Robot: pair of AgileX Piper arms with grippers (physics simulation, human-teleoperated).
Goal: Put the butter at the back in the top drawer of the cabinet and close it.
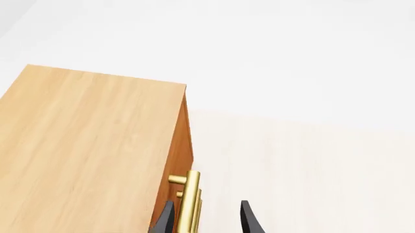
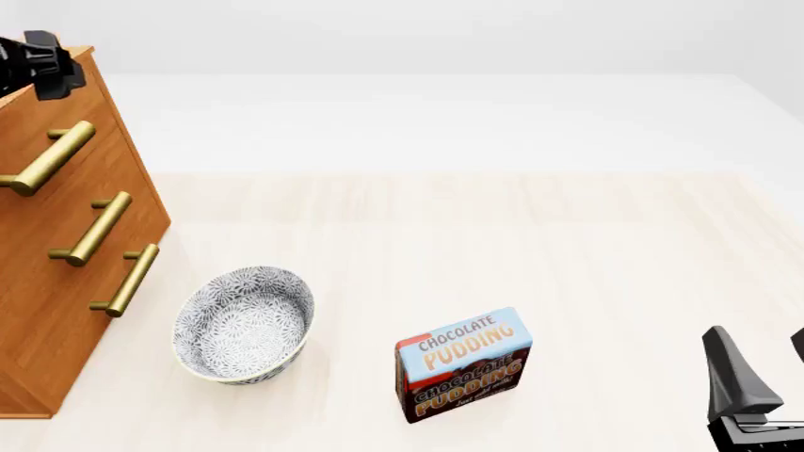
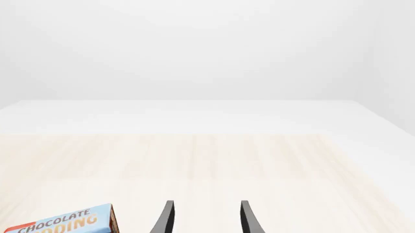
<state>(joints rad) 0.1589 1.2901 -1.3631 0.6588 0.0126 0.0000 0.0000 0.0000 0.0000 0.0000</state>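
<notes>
The butter is out of view in every frame. The orange-brown cabinet (image 2: 44, 348) stands at the table's left edge; its pale top (image 1: 84, 145) fills much of the left wrist view. The top drawer (image 2: 90, 105) sits flush with the two below it, so it looks shut. Its brass handle (image 2: 51, 157) is free. My left gripper (image 2: 44, 71) hovers by the cabinet's upper front edge, open and empty (image 1: 207, 221), looking down along the handles (image 1: 189, 199). My right gripper (image 2: 763, 363) is low at the front right, open and empty (image 3: 206, 218).
A patterned grey bowl (image 2: 245, 323) sits in front of the cabinet's lower drawers. A chocolate pudding box (image 2: 464, 363) stands upright near the front middle; it also shows in the right wrist view (image 3: 61, 224), left of the fingers.
</notes>
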